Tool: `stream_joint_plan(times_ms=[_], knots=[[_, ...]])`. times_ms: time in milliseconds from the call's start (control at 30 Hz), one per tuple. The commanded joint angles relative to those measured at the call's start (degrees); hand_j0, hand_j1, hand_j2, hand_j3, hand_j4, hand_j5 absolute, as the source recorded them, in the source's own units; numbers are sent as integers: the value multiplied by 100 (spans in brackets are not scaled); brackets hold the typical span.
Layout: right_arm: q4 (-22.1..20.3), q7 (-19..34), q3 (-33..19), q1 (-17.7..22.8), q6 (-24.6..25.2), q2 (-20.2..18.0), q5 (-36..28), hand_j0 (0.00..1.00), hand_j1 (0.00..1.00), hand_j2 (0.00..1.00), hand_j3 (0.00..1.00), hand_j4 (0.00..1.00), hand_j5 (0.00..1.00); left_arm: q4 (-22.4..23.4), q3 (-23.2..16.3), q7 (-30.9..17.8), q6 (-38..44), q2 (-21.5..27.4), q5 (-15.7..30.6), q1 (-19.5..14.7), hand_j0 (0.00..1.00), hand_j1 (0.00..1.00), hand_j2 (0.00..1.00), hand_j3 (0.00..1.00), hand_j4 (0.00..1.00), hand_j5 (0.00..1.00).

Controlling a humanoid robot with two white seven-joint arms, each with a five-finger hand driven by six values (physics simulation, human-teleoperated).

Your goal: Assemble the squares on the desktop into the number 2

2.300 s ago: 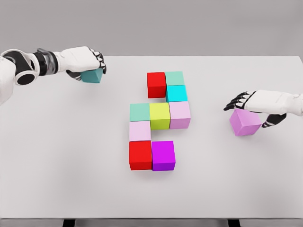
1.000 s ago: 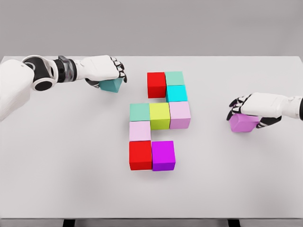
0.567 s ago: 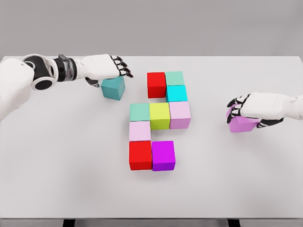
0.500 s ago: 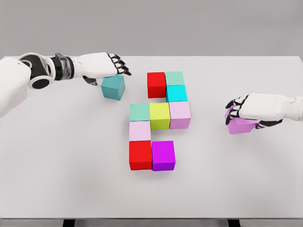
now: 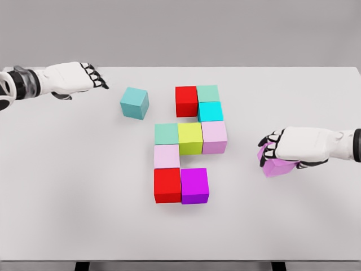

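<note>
- Since the earlier frames the left robot hand (image 5: 70, 77) has let go of the teal cube (image 5: 135, 103) and drawn back to the upper left of the frame, fingers loose and empty.
- The teal cube sits alone on the table (image 5: 67, 186), just left of the red cube (image 5: 186, 101) that tops the figure.
- The right robot hand (image 5: 293, 148) has slid leftward, fingers curled over the pink cube (image 5: 274, 165).
- The open slot lies lower left of that robot hand, beside the magenta cube (image 5: 194, 186), so the right robot hand is nearer.
</note>
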Motion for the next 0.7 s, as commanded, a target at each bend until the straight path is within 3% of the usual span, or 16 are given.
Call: stream_joint_plan(times_ms=[0, 333, 400, 433, 667], knots=[[-30, -2, 2, 18, 16, 25, -58, 69, 69, 69, 69, 69, 69, -99, -15, 1, 4, 80, -185, 0, 88, 88, 88, 88, 88, 88], [-30, -2, 37, 176, 16, 271, -313, 70, 70, 70, 70, 70, 70, -469, -507, -51, 4, 106, -194, -9, 89, 89, 89, 89, 89, 89], [-30, -2, 54, 176, 16, 271, -313, 84, 84, 84, 84, 84, 84, -504, -516, -51, 4, 106, -194, -9, 89, 89, 89, 89, 89, 89], [-30, -2, 54, 185, 16, 262, -313, 97, 97, 97, 97, 97, 97, -548, -551, -51, 4, 106, -194, -9, 89, 89, 89, 89, 89, 89], [-30, -2, -138, 158, 16, 122, -479, 100, 100, 100, 100, 100, 100, -723, -630, -51, 4, 98, -168, -26, 89, 89, 89, 89, 89, 89]])
